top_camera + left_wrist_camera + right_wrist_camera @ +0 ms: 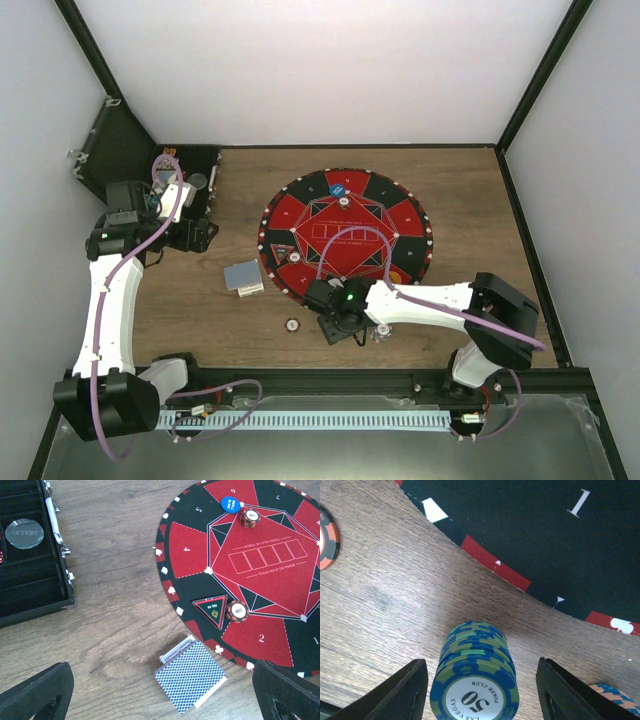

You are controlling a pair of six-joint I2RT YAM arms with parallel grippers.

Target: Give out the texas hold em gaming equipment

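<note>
Right hand spread wide astride the stack of blue-green 50 chips, upright on the table just beside the red-and-black mat. Likely mid-pickup for a seat; next, lower and close squarely without toppling it.

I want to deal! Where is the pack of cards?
In the top view, the card deck lies on the wooden table beside the lower-left rim of the round mat.

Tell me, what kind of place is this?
Probably a robot test booth, not a casino: white walls box in a wooden table, two robot arms sit at its edge, and a poker mat lies on it.
</note>
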